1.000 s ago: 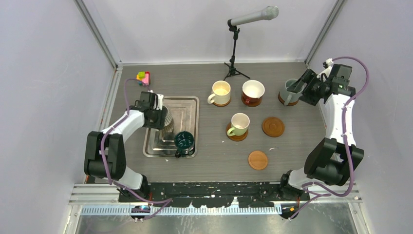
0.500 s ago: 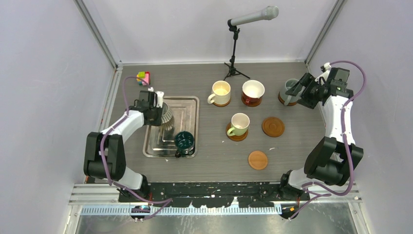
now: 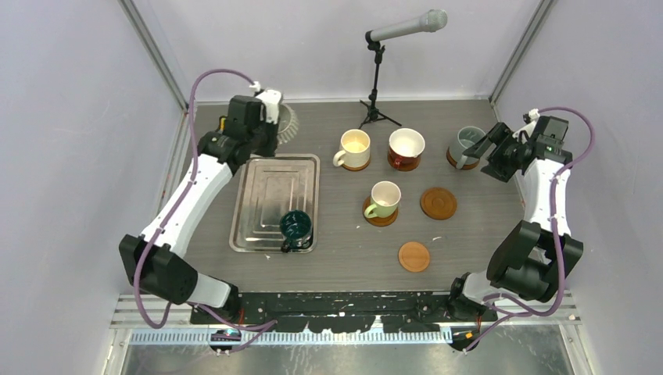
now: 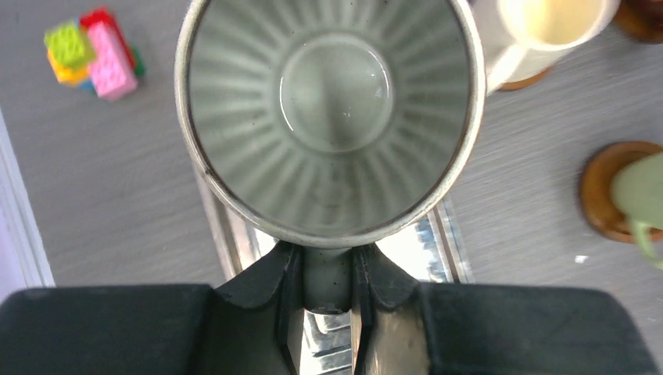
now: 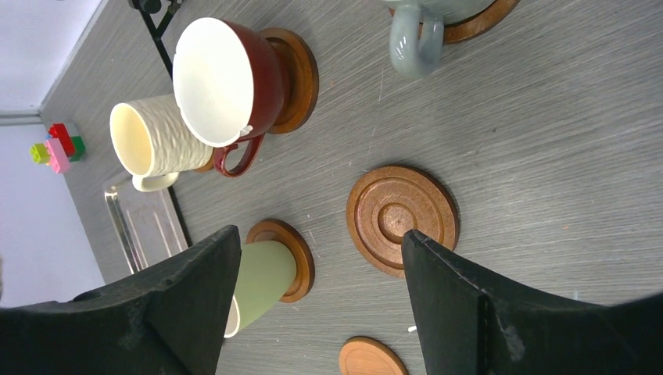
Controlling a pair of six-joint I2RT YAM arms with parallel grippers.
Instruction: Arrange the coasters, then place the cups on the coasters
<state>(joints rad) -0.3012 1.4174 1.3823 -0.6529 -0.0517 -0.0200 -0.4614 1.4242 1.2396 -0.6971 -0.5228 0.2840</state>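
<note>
The left fingers [image 4: 270,285] clamp the handle of the ribbed cup [image 4: 328,117], held up over the tray's [image 3: 258,187] far edge, near a block toy [image 4: 90,51]. The right fingers [image 5: 188,297] stand apart beside the grey-blue cup [image 3: 467,141]. There are six cups [image 3: 354,144], the teal cup [image 3: 295,226] in the tray, and six coasters [image 3: 439,203]: four under cups, two bare.

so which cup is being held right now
The ribbed silver-grey cup, held in the air by its handle in the left jaws. The dark teal cup sits in the tray; the other four stand on coasters.
</note>
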